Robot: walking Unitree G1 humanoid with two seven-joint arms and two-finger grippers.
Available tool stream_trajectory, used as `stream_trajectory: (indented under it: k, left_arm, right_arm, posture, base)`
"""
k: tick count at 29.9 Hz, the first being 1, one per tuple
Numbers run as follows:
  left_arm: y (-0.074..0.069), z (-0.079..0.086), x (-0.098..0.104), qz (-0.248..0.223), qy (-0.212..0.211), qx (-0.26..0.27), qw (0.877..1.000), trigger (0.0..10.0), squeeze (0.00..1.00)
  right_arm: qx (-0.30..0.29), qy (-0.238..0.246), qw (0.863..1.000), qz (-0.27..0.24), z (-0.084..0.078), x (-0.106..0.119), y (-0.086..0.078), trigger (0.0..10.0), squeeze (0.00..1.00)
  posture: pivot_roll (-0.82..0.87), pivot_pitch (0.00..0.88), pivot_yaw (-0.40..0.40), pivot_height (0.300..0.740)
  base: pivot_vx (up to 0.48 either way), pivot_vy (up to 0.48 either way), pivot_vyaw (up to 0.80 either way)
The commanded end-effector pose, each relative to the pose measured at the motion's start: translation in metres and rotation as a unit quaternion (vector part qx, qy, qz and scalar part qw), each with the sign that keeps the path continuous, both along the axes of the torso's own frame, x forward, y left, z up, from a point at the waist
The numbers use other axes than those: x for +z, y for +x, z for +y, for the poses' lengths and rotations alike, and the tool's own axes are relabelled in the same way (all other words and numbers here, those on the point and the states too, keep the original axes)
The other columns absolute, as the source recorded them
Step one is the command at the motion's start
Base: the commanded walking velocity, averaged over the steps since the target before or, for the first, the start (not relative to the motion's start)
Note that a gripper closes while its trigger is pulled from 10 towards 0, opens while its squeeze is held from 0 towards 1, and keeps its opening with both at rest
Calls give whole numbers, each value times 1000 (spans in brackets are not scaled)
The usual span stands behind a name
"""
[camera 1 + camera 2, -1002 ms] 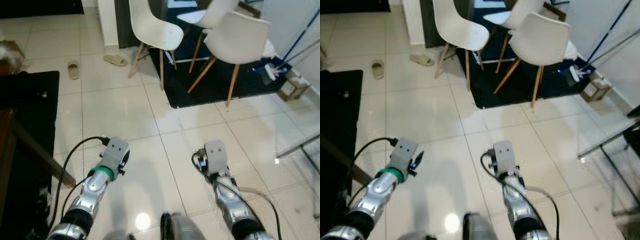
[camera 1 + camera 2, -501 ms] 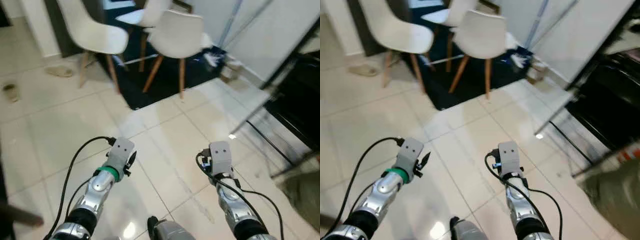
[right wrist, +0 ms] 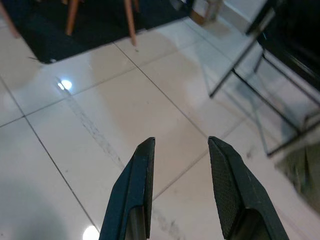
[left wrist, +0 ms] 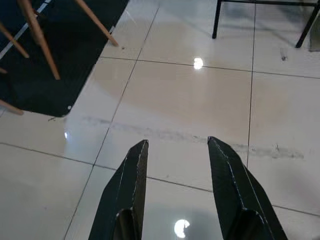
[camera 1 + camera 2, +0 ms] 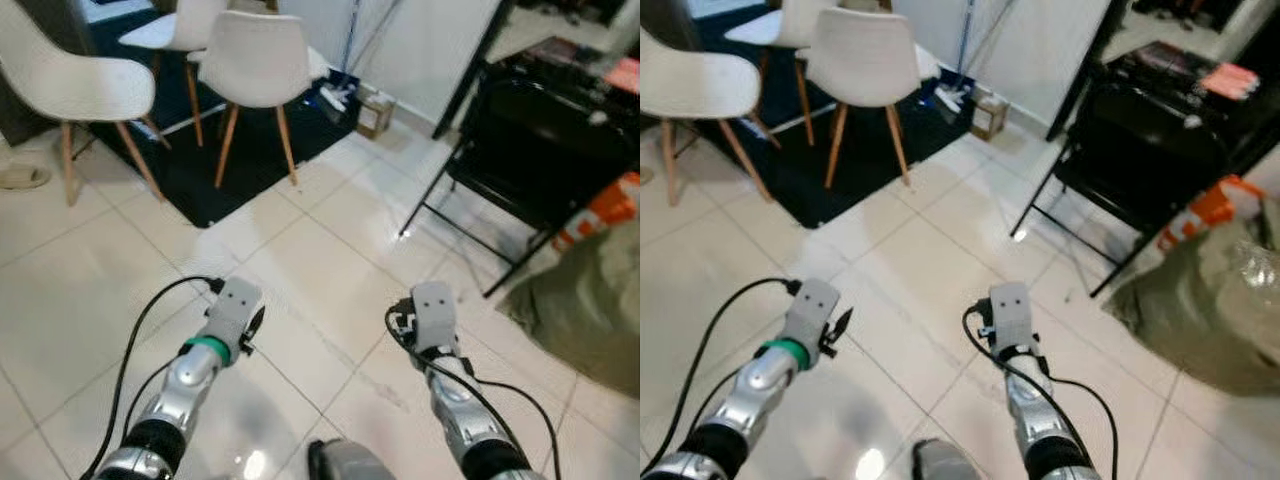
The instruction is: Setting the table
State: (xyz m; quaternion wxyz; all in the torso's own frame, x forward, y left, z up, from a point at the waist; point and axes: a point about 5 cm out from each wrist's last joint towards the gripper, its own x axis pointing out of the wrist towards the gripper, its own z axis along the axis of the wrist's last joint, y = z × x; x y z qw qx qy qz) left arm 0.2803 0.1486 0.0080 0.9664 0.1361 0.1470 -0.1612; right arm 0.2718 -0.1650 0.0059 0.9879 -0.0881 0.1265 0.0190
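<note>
Glossy cream floor tiles [image 5: 330, 230] lie under both of your claws, and neither claw touches anything. Your left gripper [image 4: 175, 150] hangs above the bare tile with its two black fingers spread and nothing between them; your right gripper [image 3: 177, 147] hangs the same way, fingers apart and empty, with a dark grout line running across the tile beneath it.

You have no tableware in sight, so I cannot tell you where the task's things lie relative to either claw. What you do have ahead: beyond your left gripper, a dark rug [image 5: 215, 150] carries white shell chairs [image 5: 255, 60] on wooden legs, well apart from the claw. Past the rug, by the white wall, a small cardboard box [image 5: 372, 108] sits on the floor beside a mop head [image 5: 335, 98]; what the box holds is too small to make out.

Ahead of your right gripper and off to its outer side stands a black folding chair [image 5: 545, 130] on thin metal legs, well apart from the claw. Beyond it you can see a pinkish flat item [image 5: 1228, 80], too blurred to name. Nearer you on that same side, an olive-green sack [image 5: 590, 300] slumps on the tile, with an orange and white item [image 5: 600, 210] just behind it, partly hidden
</note>
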Motion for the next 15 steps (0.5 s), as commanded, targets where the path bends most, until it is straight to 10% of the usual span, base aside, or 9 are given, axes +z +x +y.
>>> stream_trajectory:
  k: [1, 15]
  left_arm:
    - [-2, -6, -3, 9, -3, -6, 1000, 10000, 0]
    - [-2, -7, -5, 14, -8, 1, 1000, 10000, 0]
  right_arm:
    - [-10, -1, 1000, 9, -6, -3, -3, 10000, 0]
    - [-6, -2, 1000, 15, -4, -6, -4, 10000, 0]
  posture:
    - [-47, 0, -2, 740]
    - [-41, 0, -8, 740]
  base:
    - [0, 0, -800]
    - [0, 0, -800]
